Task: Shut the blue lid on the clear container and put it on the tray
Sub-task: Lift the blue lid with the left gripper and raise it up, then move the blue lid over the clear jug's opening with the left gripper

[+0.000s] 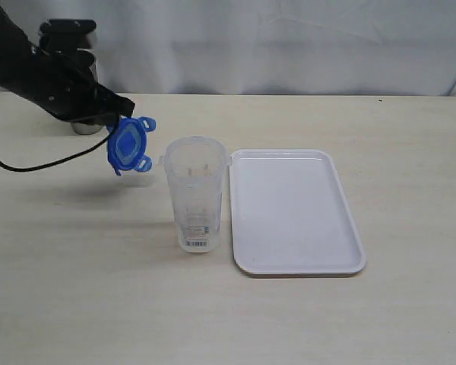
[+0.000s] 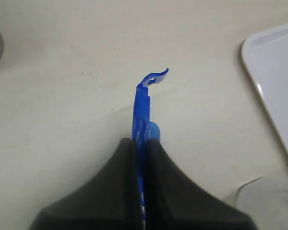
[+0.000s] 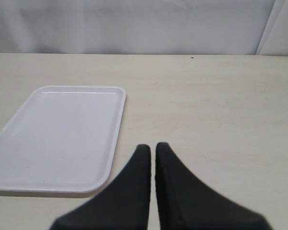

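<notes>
The blue lid [image 1: 129, 145] hangs on edge above the table, up and to the left of the clear container [image 1: 196, 194], pinched by my left gripper [image 1: 120, 120]. In the left wrist view the lid [image 2: 142, 108] sticks out edge-on from between the shut black fingers [image 2: 140, 142]. The clear container stands upright and open-topped, with a barcode label near its base, just left of the white tray [image 1: 295, 211]. My right gripper [image 3: 152, 145] is shut with nothing between its fingers, hovering beside the tray [image 3: 62, 134]; it lies outside the exterior view.
A grey metal tumbler [image 1: 83, 122] stands at the back left, mostly hidden behind my left arm. A black cable [image 1: 38, 163] trails from that arm over the table. A white curtain closes off the back.
</notes>
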Controlling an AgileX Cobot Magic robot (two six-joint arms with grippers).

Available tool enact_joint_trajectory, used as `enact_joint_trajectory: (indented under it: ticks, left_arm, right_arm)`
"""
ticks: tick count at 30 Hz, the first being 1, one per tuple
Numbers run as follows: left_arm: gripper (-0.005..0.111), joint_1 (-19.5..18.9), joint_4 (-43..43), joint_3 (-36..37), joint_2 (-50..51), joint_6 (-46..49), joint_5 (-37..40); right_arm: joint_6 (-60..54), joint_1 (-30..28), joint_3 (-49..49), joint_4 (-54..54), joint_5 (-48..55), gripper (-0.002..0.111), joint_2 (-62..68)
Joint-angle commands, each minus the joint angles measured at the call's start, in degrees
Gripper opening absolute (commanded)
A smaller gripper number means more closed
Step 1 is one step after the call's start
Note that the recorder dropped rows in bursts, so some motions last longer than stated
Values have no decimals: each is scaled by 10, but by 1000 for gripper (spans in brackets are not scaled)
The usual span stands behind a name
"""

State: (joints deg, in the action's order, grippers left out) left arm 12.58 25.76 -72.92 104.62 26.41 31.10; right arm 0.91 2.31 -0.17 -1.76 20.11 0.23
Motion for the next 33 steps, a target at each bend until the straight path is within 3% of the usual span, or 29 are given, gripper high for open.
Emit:
enact_joint_trajectory:
  ticks: [1, 4, 6, 14, 19, 21, 26, 33]
  left_arm:
    - [0, 2, -7, 2, -73, 24, -4]
    - [0, 9, -14, 2, -113, 74, -12]
    - [0, 37, -39, 2, -152, 115, -33]
    - [0, 160, -186, 2, -182, 108, -74]
    - [0, 195, -225, 2, -182, 104, -71]
    - [0, 206, -269, 2, -183, 69, -69]
    - [0, 244, -477, 2, -188, -84, -49]
    - [0, 329, -658, 9, -188, -198, -8]
  right_arm:
    - [0, -2, 2, 1, -3, 4, -2]
    - [0, -2, 2, 1, -3, 4, -2]
    - [0, -2, 2, 1, -3, 4, -2]
    - [0, -2, 2, 1, -3, 4, -2]
    - [0, -2, 2, 1, -3, 4, -2]
    - [0, -2, 2, 1, -3, 4, -2]
    - [0, -2, 2, 1, -3, 4, -2]
    - [0, -2, 2, 1, -3, 4, -2]
